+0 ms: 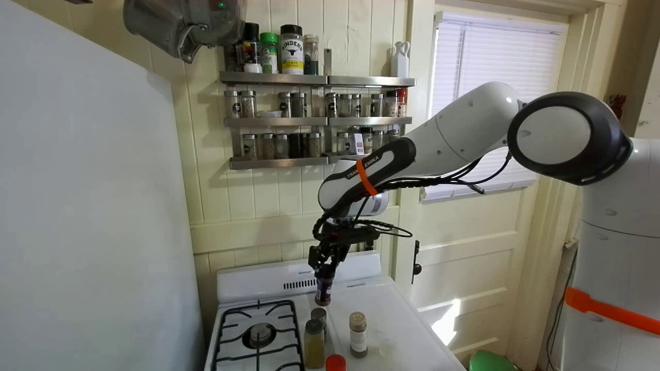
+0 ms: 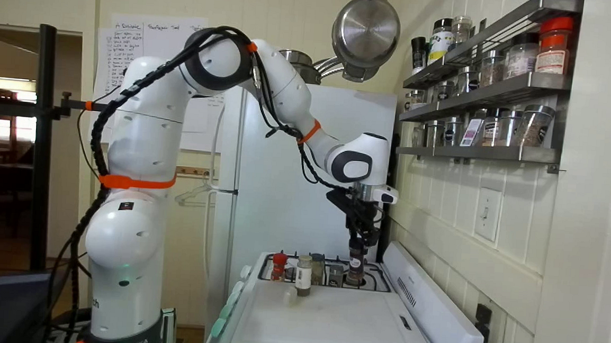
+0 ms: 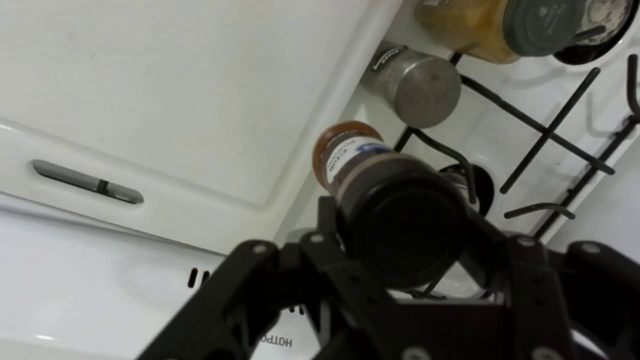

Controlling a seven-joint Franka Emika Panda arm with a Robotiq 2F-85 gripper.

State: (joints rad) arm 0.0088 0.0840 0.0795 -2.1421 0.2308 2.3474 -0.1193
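Fingers (image 3: 327,220): two, pinching the dark-capped bottle (image 3: 385,197) around its cap, one from each side.
Dark-capped bottle: close to upright, near the edge of the white stove cover (image 3: 200,100); reading the wrist view as a clock from the cap, that cover spreads at ten o'clock and the burner grate (image 3: 548,132) at two. Whether the base rests or hangs, I cannot tell.
Cap grip: only the cap seems to be clasped, so a knock low on the bottle could twist or swing it loose.
Burner grate: uneven footing, I judge; a base let go half on a bar could tip.
Grey-lidded jar (image 3: 420,95): just beside the held bottle at twelve o'clock in the wrist view; a sideways drift that way could clip and topple it.
Green-lidded bottle (image 3: 500,30): past the jar, at one o'clock, likely to be struck if the jar falls.
Tan-capped bottle (image 1: 358,335): on the cover, at five o'clock from the held one in an exterior view.
Red-capped bottle (image 1: 335,363): farther, near six o'clock there, partly cut off.
Bottles and jar: five in all, one gripped and four standing, no two caps alike.
Metal shelves (image 1: 276,122): three tiers at twelve o'clock, well apart from the fingers; their jars (image 1: 248,105) crowd too much for a sure count.
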